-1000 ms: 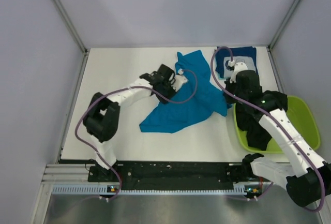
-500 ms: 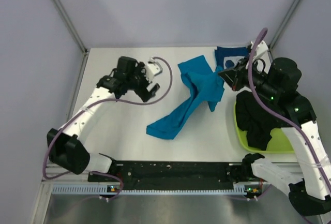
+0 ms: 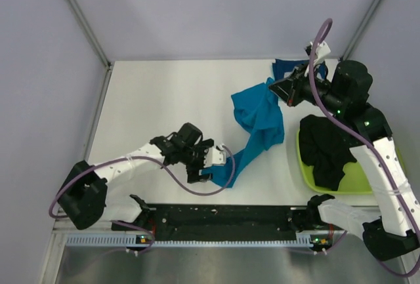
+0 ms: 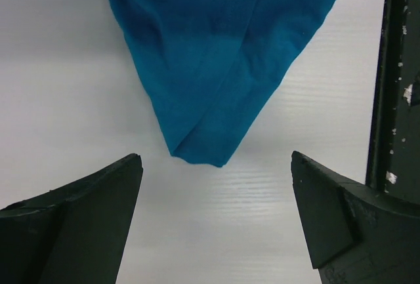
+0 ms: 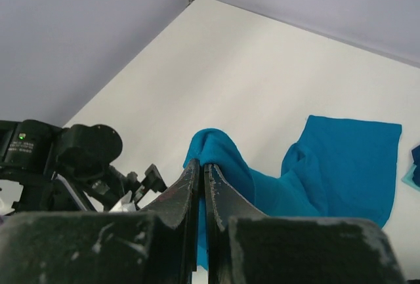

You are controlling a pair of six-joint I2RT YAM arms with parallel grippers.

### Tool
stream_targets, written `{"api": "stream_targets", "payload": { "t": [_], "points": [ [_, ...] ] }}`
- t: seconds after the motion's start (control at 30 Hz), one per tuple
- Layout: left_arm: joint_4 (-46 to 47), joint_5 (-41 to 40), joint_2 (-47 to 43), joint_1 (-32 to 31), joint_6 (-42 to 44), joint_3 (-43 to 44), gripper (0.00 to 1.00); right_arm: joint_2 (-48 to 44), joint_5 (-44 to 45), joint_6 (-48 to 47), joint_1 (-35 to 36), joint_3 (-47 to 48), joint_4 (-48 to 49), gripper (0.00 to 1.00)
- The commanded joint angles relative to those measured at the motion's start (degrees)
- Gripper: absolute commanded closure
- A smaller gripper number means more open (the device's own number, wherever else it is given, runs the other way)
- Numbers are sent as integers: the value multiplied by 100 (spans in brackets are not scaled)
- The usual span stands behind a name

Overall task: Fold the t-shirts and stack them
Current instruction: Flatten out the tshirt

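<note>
Where the left arm reached low over the table (image 3: 151,100) near its front edge, the left gripper (image 3: 213,166) stood with fingers wide apart, gripping nothing. The wrist view showed the lower corner of the teal-blue t-shirt (image 3: 262,120) lying on the surface level with the fingertips and touching neither. From that corner the shirt rose rightward to the raised right gripper (image 3: 277,90), whose fingers were pinched together on a fold of it. The navy t-shirt (image 3: 283,69) lay at the far right of the table. The black t-shirt (image 3: 325,149) sat bunched in the lime-green basin (image 3: 359,178).
</note>
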Motion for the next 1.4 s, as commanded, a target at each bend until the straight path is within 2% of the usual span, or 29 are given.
{"api": "stream_targets", "payload": {
  "t": [0.0,0.1,0.17,0.23,0.3,0.37,0.5,0.6,0.73,0.8,0.97,1.07,1.17,1.3,1.37],
  "points": [
    [1545,-736,332,-267,456,-425,1,26,54,29,-28,53,316,100],
    [1846,-931,692,-381,456,-382,2,0,106,-6,-28,79,316,100],
    [1978,-1132,859,-556,447,-355,6,-9,124,-15,-28,97,299,100],
    [2136,-1431,1009,-697,526,-373,20,-35,194,-32,-19,106,290,100],
    [2093,-1503,1150,-715,561,-347,50,-62,317,-76,-19,158,264,100],
    [1699,-1660,1264,-724,370,-85,100,-97,431,-102,-19,255,237,100],
    [698,-2038,933,-251,-158,671,100,-106,792,-216,-36,623,62,100],
    [-120,-1995,107,582,-518,1443,100,-71,985,-304,-28,922,-79,100],
    [-1463,-1933,-764,1700,-862,3129,100,-132,1354,-436,-19,1239,-246,100],
    [-2333,-2126,-914,1859,-889,3843,100,-228,1416,-507,-19,1336,-307,100],
    [-3540,-2845,-1213,1948,-1082,4864,100,-518,1329,-560,-19,1669,-632,100],
    [-3831,-3479,-1293,2026,-1038,5268,100,-624,1328,-595,-28,1881,-782,100],
    [-3928,-3682,-1092,2097,-968,5550,100,-353,1390,-700,-28,1951,-747,100],
    [-3587,-3656,-495,2150,-837,5621,100,621,1110,-806,-36,2144,-502,100],
    [-3122,-3525,-143,2351,-705,5656,100,1280,951,-849,-28,2512,-370,100]
  ]
}}
